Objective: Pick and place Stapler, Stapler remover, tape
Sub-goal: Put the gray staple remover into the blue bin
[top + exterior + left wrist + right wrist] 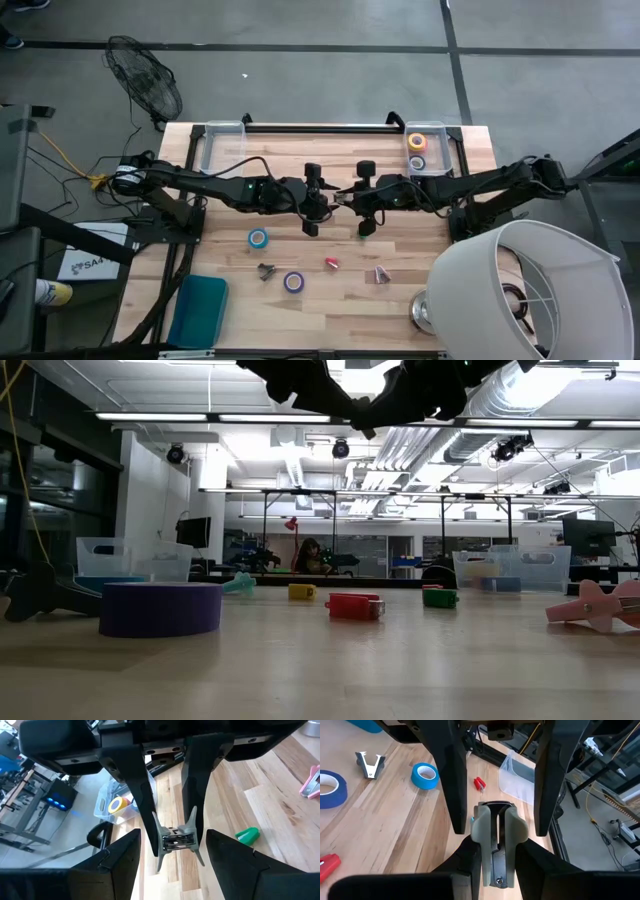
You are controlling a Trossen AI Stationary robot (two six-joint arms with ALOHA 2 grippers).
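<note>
Gripping hand: the right hand pinches a pale grey stapler remover by its handle end, fingers pressed narrowly on it, so the claw end juts clear.
Remover's place: raised above the middle of the worktop, between the two hands and touching nothing below.
Left hand: spread wide, facing the right hand, its fingers standing either side of the remover without touching it. This looks like a hand-to-hand pass, though I cannot tell which way it goes.
Far right bin: already holds the yellow tape, so it is probably where the things go.
Blue tape: flat on the worktop, left of centre.
Purple tape: nearer, beside a dark stapler remover.
Red stapler: near centre.
Pink stapler remover: to the red stapler's right.
Green stapler: on the worktop under the hands.
Risk: a small remover held by one end could twist or drop if the right hand lets go too soon.
</note>
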